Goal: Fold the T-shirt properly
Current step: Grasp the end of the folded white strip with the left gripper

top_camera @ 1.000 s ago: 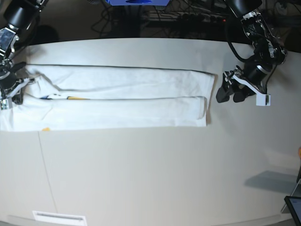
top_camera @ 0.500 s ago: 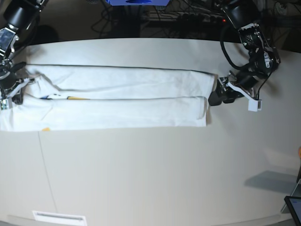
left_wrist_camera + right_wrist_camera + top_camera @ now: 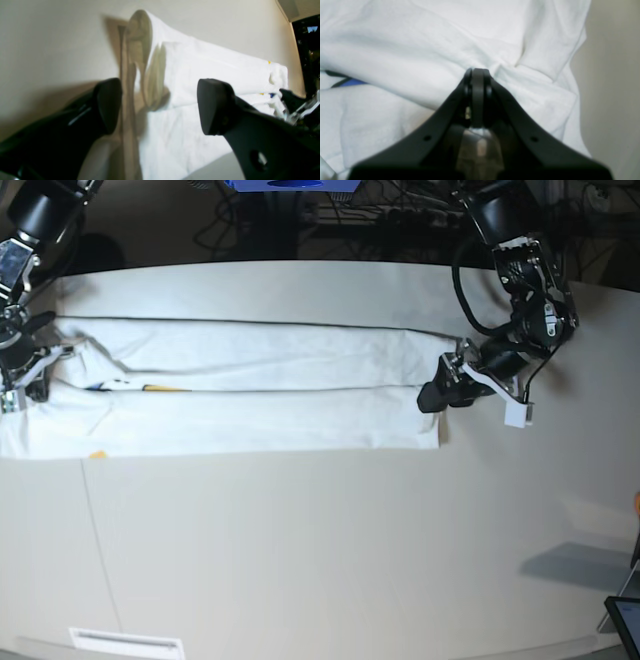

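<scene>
The white T-shirt [image 3: 250, 395] lies folded into a long strip across the far half of the table, with a sliver of blue and yellow print showing near its left end. My left gripper [image 3: 440, 390] is open at the strip's right end. In the left wrist view its black fingers [image 3: 107, 105] straddle the T-shirt [image 3: 200, 75] at its end edge, so my left gripper [image 3: 161, 107] stands wide over the cloth. My right gripper [image 3: 28, 365] rests on the left end. Close up, my right gripper [image 3: 477, 72] is shut, with T-shirt [image 3: 420, 50] cloth puckered around its tips.
The pale table [image 3: 300, 550] stretches towards the camera in front of the shirt. A white label [image 3: 125, 642] lies near the front edge and a dark device [image 3: 625, 620] sits at the front right corner. Cables and dark gear line the back.
My left gripper has travelled left, from beside the shirt's right end to over its edge, staying open. The right gripper and the shirt have not moved.
</scene>
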Controlling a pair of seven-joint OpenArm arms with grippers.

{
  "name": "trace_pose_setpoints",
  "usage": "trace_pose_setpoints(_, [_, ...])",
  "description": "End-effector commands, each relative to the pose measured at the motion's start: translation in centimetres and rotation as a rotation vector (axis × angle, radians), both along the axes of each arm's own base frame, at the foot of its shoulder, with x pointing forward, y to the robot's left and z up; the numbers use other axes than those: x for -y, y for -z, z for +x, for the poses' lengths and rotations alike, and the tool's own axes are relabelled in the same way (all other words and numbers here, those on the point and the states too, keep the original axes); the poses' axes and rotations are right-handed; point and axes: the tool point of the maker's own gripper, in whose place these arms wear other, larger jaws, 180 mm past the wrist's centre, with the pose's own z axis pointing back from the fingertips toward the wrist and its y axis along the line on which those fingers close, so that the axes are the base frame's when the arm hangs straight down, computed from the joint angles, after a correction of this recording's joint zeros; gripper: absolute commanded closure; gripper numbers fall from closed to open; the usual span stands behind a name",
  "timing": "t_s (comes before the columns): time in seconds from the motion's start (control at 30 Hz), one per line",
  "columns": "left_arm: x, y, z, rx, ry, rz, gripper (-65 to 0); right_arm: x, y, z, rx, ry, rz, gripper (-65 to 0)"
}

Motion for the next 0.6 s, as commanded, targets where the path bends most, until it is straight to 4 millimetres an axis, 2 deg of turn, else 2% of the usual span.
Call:
trace_pose_setpoints(0.0, [0.2,0.2,-0.1,-0.031,0.021,0.02,-45.2,1.2,4.2,-5.5,-0.315,0.006,-0.089,-0.3])
trace_pose_setpoints(0.2, [2.0,1.6,0.0,-0.087,0.047,-0.019,-45.2,1.2,4.2,-5.5,-0.315,0.006,-0.089,-0.3])
trace_pose_setpoints(0.37, [3.2,2.0,0.6,-0.086,0.063,-0.037,-44.5,1.2,4.2,-5.5,-0.315,0.006,-0.089,-0.3])
trace_pose_setpoints(0.43, [3.2,2.1,0.6,-0.089,0.064,-0.039,-39.5,1.2,4.2,-5.5,-0.315,0.006,-0.089,-0.3])
trace_pose_setpoints(0.5, [3.2,2.1,0.6,-0.089,0.064,-0.039,-30.2,1.2,4.2,-5.5,-0.315,0.006,-0.089,-0.3])
trace_pose_setpoints(0.57, [3.1,2.1,0.6,-0.089,0.063,-0.036,-17.6,1.2,4.2,-5.5,-0.315,0.006,-0.089,-0.3])
